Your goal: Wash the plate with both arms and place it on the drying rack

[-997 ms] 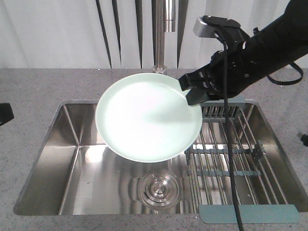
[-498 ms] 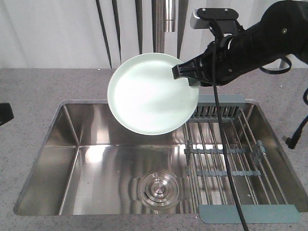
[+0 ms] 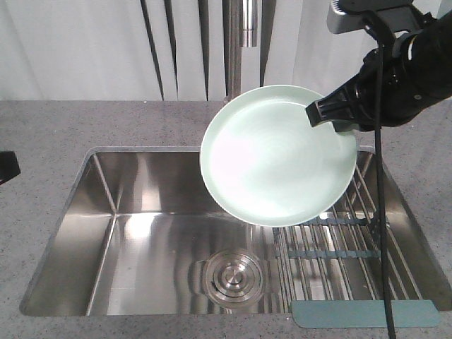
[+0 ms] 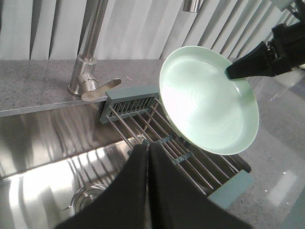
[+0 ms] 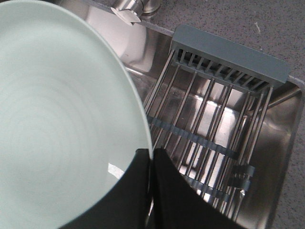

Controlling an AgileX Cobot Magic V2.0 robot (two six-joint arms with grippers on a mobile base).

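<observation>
Plate (image 3: 279,155) is in the air, centre-right of the front view. It is tilted with its face toward the camera and hangs above the drying rack (image 3: 339,258), touching neither the rods nor the sink (image 3: 120,212). The tilt likely sheds water into the basin and brings the lower edge toward the rods; the step in hand looks like the carry to the rack, with the set-down not yet done.

Right gripper (image 3: 330,113) sits at the plate's upper-right rim. Its jaws are closed down to the thickness of the plate, one finger on the inner face and one behind. In the right wrist view the rim runs straight into the seam between the fingers at bottom centre. The hold is on the edge only, so the plate could pivot if jolted.

Left gripper (image 4: 147,148) is at bottom centre of its own view. Its fingers are pressed together with only a thin seam between them and nothing held. It is well apart from the plate, left of the sink, and takes no share of the load. Faucet (image 4: 88,57) at upper left is clear of the plate.
</observation>
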